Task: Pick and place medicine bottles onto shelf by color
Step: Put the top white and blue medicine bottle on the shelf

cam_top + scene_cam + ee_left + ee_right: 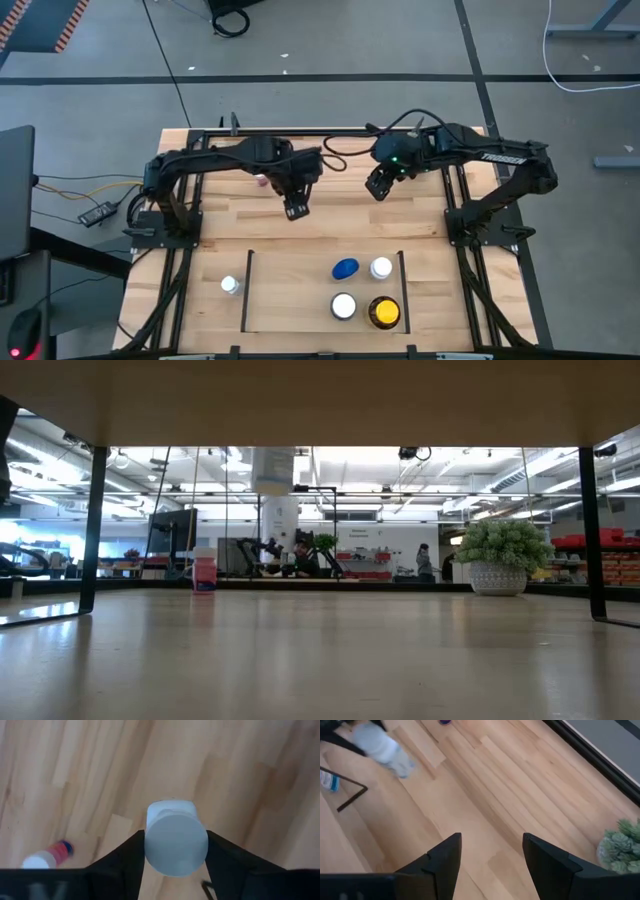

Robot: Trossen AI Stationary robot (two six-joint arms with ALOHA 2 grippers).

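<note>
My left gripper (297,207) is over the middle of the table's far half and is shut on a white medicine bottle (175,842). A reddish bottle (262,181) stands on the table just behind it, also visible in the low view as the reddish bottle (204,571). The shelf (300,320) is the wooden bay at the near edge; in it stand a blue bottle (345,268), two white-capped bottles (381,267) (343,306) and the yellow-capped amber bottle (384,312). A small white bottle (230,285) stands just left of the bay. My right gripper (378,185) hovers open to the right of the left one. My left gripper pinches the white bottle by the sides of its cap between the two fingers, coming from above and pointing down. The bottle's round end faces the wrist camera, and its length runs along the fingers. It is lifted clear of the table.
The spiky green plant (620,845) in its pot stands near the table's far right corner. Black frame rails (470,250) run along both sides of the table. Bare wood (350,225) lies between the grippers and the shelf. People and furniture show in the room beyond.
</note>
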